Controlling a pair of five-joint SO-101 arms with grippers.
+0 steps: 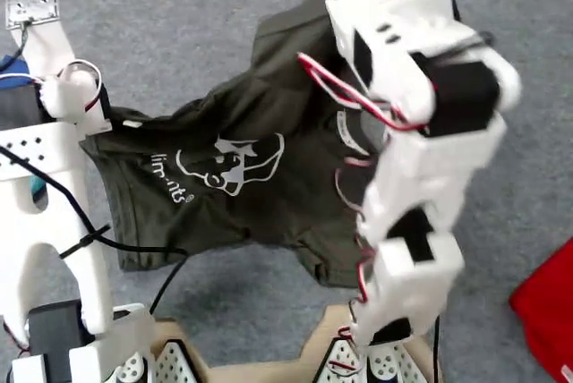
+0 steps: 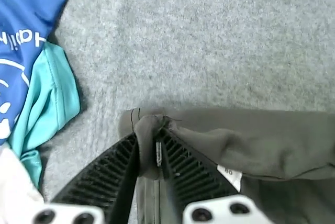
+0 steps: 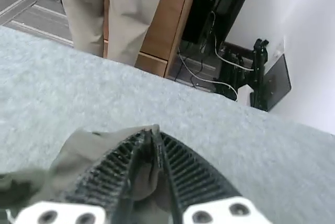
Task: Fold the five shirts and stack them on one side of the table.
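The dark green shirt (image 1: 233, 159) sprawls rumpled across the middle of the high view on the grey table (image 1: 528, 177). The left gripper (image 2: 152, 148) is clamped on a bunched corner of it, with cloth pinched between both fingers. The right gripper (image 3: 153, 148) bites another fold the same way, its fingers pressed together on the fabric. A blue shirt (image 2: 23, 51) lies near the left gripper's corner but apart from it, and a red shirt (image 1: 546, 307) sits at the high view's lower right edge.

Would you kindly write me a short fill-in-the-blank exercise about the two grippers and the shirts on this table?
1. The left gripper is ____ on the dark shirt.
2. The right gripper pinches the same ____.
3. The far-right shirt in the high view is ____ in colour.
Missing words: shut; shirt; red.
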